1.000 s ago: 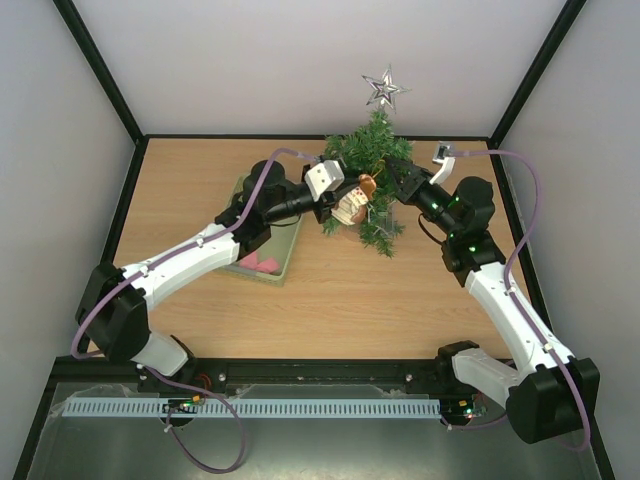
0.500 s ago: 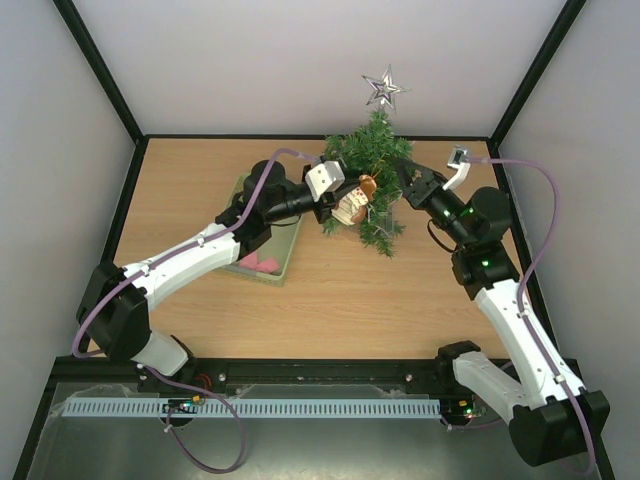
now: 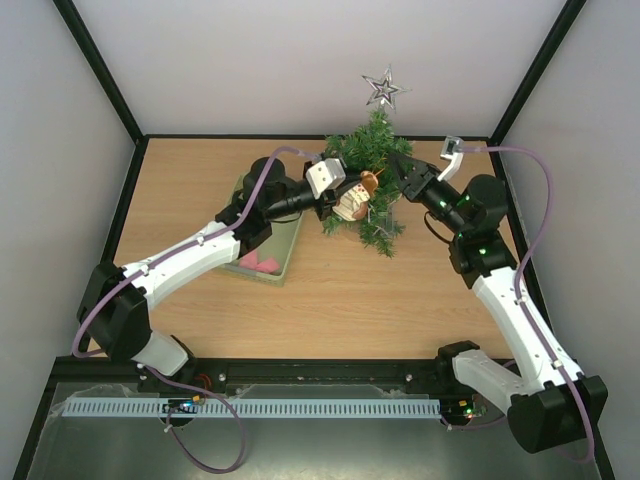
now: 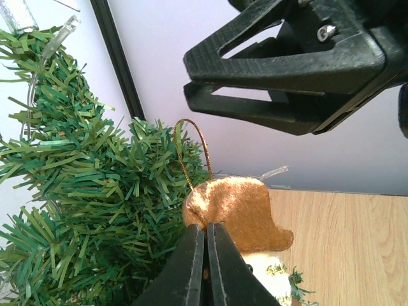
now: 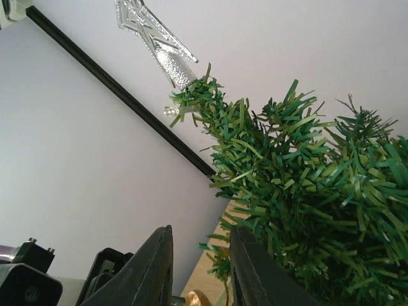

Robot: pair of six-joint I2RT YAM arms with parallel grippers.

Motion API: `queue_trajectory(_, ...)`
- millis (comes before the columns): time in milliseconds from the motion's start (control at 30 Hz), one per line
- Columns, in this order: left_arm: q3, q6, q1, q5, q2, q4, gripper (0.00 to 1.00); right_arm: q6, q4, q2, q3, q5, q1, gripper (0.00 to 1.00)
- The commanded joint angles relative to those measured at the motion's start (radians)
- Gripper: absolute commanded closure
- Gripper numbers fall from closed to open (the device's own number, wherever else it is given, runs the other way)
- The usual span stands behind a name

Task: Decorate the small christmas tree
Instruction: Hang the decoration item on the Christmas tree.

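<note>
One small christmas tree (image 3: 370, 180) stands upright at the table's (image 3: 200, 190) far middle, long axis vertical, silver star (image 3: 383, 88) tip pointing up. Left gripper (image 4: 205, 239) pinches brown-hatted ornament (image 4: 236, 207) against branches. Right gripper (image 5: 201, 239) jaws slightly parted, gripping nothing, at tree's right.

Tabletop (image 3: 330, 300): light wood grain, black-framed edges. Standing on it, far side, right of centre: one small christmas tree (image 3: 372, 150), upright. Just left of it: one pale green basket (image 3: 290, 250), pink pieces (image 3: 262, 264) inside.
</note>
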Motion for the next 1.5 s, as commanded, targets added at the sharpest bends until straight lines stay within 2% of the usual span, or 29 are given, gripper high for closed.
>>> queue_trajectory(0,0.031,0.015,0.005,0.011,0.010,0.035,0.98,-0.022,-0.003,0.035,0.052,-0.041,0.000,0.76)
queue_trajectory(267,0.029,0.017,0.005,0.002,0.012,0.034,0.98,-0.041,-0.024,0.048,0.054,-0.048,0.000,0.77)
queue_trajectory(433,0.028,0.018,0.005,-0.001,0.010,0.033,0.98,-0.046,-0.020,0.061,0.056,-0.059,0.001,0.90)
queue_trajectory(633,0.023,0.016,0.005,-0.005,0.010,0.032,0.98,-0.050,-0.013,0.078,0.065,-0.064,0.000,0.98)
queue_trajectory(1467,0.034,-0.021,0.011,-0.054,0.030,-0.003,0.98,-0.116,0.020,0.105,0.045,-0.019,0.001,0.98)
